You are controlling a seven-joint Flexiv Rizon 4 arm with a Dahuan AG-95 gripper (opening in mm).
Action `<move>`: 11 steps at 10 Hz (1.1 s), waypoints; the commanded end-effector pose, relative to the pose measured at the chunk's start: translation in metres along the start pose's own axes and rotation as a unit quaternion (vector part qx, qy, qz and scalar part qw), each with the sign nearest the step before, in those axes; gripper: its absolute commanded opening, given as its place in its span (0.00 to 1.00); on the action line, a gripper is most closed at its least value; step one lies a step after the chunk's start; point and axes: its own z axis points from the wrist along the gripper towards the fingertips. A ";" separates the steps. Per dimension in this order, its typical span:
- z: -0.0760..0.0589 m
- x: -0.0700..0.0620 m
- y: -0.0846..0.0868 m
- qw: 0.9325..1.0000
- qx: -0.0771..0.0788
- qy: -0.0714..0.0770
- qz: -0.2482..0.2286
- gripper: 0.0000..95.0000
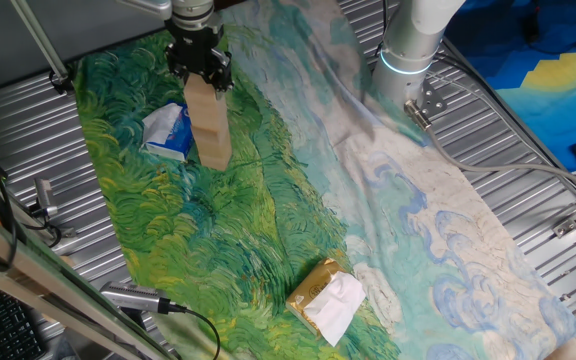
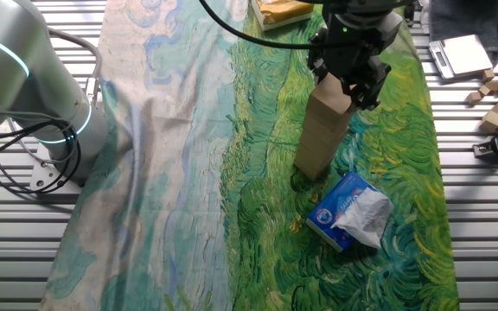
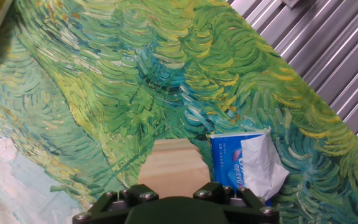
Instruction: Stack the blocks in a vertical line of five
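Observation:
A tall tower of several light tan wooden blocks (image 1: 211, 135) stands upright on the green part of the painted cloth. It also shows in the other fixed view (image 2: 320, 138). My gripper (image 1: 200, 84) sits right over the tower's top, its two black fingers on either side of the top block (image 2: 335, 97) and closed against it. In the hand view the top block (image 3: 173, 163) fills the gap between the finger bases of the gripper (image 3: 173, 190). The lower blocks are hidden there.
A blue-and-white soft packet (image 1: 170, 132) lies right beside the tower's foot (image 2: 350, 212) (image 3: 244, 165). A yellow-gold packet with white tissue (image 1: 326, 297) lies at the far end of the cloth. Loose wooden pieces (image 2: 494, 104) lie on the ribbed metal table. The arm's base (image 1: 408, 50) stands beside the cloth.

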 end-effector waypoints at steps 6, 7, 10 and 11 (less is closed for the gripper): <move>0.000 0.001 0.000 1.000 0.000 0.002 -0.005 0.40; 0.000 0.001 0.000 1.000 0.000 0.002 -0.007 0.60; 0.000 0.001 0.000 1.000 -0.002 0.004 -0.010 0.60; 0.000 0.001 0.000 1.000 -0.003 0.004 -0.012 0.60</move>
